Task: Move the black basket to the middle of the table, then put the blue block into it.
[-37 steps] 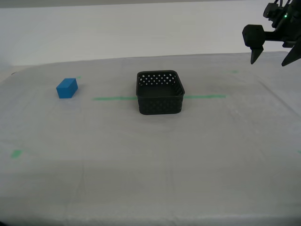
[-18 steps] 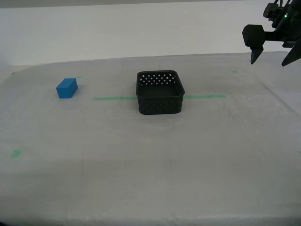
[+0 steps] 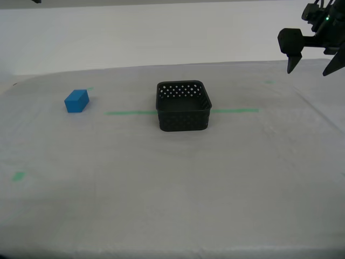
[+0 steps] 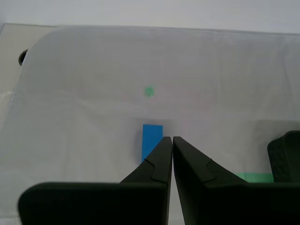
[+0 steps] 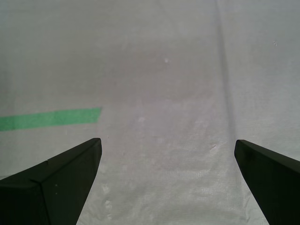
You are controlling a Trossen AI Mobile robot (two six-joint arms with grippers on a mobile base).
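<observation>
Black basket (image 3: 183, 107) upright mid-worktop (image 3: 172, 205) astride green tape line (image 3: 234, 110). Blue block (image 3: 76, 101) well apart toward exterior view's left, just beyond second claw (image 4: 172, 140), pinched closed, empty; long axis along its fingers. First claw (image 5: 166, 150) spread wide, empty.

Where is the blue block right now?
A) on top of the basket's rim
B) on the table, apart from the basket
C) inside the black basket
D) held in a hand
B: the blue block sits on the table, well clear of the black basket.
</observation>
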